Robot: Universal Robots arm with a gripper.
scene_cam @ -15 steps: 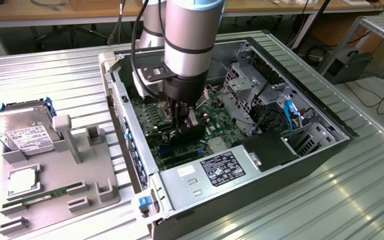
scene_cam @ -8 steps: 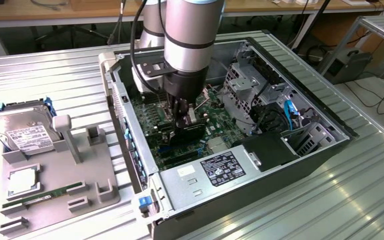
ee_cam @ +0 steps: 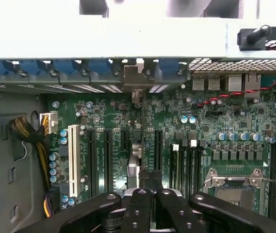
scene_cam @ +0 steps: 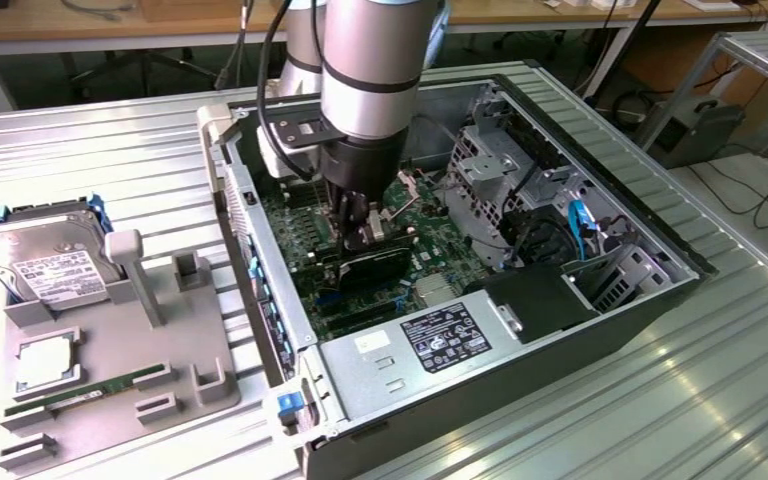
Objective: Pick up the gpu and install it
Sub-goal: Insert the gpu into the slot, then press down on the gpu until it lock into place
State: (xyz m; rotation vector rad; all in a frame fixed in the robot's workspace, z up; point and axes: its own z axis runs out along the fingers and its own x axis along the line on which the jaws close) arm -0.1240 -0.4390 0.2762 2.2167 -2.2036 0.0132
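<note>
Gpu (scene_cam: 373, 268) inside computer case (scene_cam: 624, 300); hard drive (scene_cam: 40, 262) on exterior view's left.

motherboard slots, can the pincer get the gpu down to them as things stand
Probably not. The pincer is already inside the open case, but shut on nothing; the gpu stands on edge just above the motherboard, with nothing visible between card and slots.

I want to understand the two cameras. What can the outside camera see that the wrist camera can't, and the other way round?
The exterior view alone shows the hard drive and green memory stick on the gray tray beside the computer case. The wrist view alone shows the white slot and the yellow cable bundle. Both show the gripper and the gpu edge-on over the motherboard.
</note>
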